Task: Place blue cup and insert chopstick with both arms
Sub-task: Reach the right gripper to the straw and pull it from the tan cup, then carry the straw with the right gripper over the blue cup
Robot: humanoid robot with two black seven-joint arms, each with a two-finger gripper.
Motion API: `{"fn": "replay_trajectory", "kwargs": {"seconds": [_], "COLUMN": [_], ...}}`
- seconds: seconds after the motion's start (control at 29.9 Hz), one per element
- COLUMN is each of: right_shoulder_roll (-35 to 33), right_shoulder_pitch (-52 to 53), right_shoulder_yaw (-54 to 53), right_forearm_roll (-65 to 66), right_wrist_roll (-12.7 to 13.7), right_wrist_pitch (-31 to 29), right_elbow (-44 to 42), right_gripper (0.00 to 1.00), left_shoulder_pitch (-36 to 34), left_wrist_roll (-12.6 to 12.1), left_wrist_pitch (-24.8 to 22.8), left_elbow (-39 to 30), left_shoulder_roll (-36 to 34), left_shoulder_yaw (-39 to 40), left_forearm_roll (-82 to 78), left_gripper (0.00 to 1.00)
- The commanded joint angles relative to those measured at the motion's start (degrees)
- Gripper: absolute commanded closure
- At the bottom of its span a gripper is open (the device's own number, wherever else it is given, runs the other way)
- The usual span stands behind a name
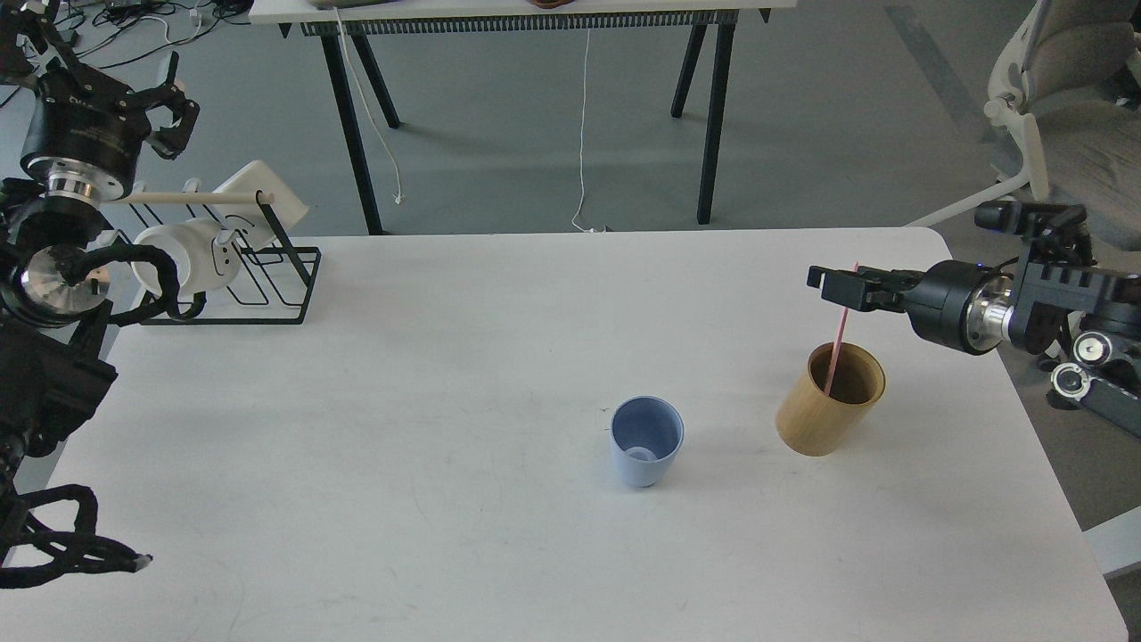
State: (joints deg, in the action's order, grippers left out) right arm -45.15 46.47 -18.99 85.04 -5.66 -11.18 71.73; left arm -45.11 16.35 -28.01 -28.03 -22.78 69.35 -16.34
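Note:
The blue cup (647, 443) stands upright and empty on the white table (401, 428), right of centre. The pink chopstick (834, 351) leans inside the taller tan cylinder (824, 419) to the cup's right. My right gripper (836, 287) reaches in from the right at the height of the stick's upper end. The stick crosses at its fingers, and its tip shows just above them. The view is side-on, so I cannot tell whether it grips the stick. My left gripper (105, 71) is raised at the far left above the rack, fingers spread and empty.
A black wire rack (267, 299) with a pale wooden dowel (196, 197) and a white mug (183, 259) stands at the table's back left corner. A black-legged table (713, 107) stands behind. An office chair (1070, 80) is off the right edge.

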Motion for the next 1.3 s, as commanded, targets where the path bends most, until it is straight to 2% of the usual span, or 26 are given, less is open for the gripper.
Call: {"fn": "replay_trajectory", "kwargs": {"seconds": [0.0, 0.2, 0.4, 0.57, 0.8, 1.0, 1.14, 1.27], "right_shoulder_roll": [0.5, 0.1, -0.2, -0.2, -4.8, -9.7, -13.5, -14.5], "right_shoulder_pitch": [-0.1, -0.1, -0.2, 0.0, 1.3, 4.6, 9.8, 17.0], "right_shoulder_yaw": [1.8, 2.4, 2.5, 2.4, 2.2, 2.0, 1.9, 1.4], "right_forearm_roll": [1.6, 1.7, 1.7, 1.7, 1.5, 1.2, 0.6, 0.3], "right_wrist_roll": [0.3, 1.0, 1.4, 1.8, 3.9, 4.0, 4.0, 4.1], "right_wrist_pitch": [0.0, -0.2, -0.2, -0.2, -0.5, -0.6, -3.5, -5.4], "right_elbow": [-0.3, 0.0, 0.1, 0.1, 5.4, 9.0, 13.8, 15.0], "right_gripper": [0.45, 0.73, 0.83, 0.98, 1.0, 1.0, 0.99, 0.99], "left_shoulder_pitch": [-0.2, -0.2, -0.2, -0.3, -0.4, -0.5, -0.5, -0.6], "left_wrist_roll": [0.0, 0.0, 0.0, 0.0, 0.0, 0.1, 0.1, 0.0], "left_wrist_pitch": [0.0, 0.0, 0.0, 0.0, 0.0, 0.0, 0.0, 0.0], "left_elbow": [0.0, 0.0, 0.0, 0.0, -0.1, -0.2, -0.3, -0.4], "left_shoulder_roll": [0.0, 0.0, 0.1, 0.0, -0.2, -0.2, -0.2, -0.2], "left_shoulder_yaw": [0.0, 0.0, 0.0, 0.0, 0.0, 0.0, 0.0, 0.0], "left_forearm_roll": [0.0, 0.0, 0.0, 0.0, 0.0, 0.0, 0.0, 0.0], "left_gripper": [0.0, 0.0, 0.0, 0.0, 0.0, 0.0, 0.0, 0.0]}}
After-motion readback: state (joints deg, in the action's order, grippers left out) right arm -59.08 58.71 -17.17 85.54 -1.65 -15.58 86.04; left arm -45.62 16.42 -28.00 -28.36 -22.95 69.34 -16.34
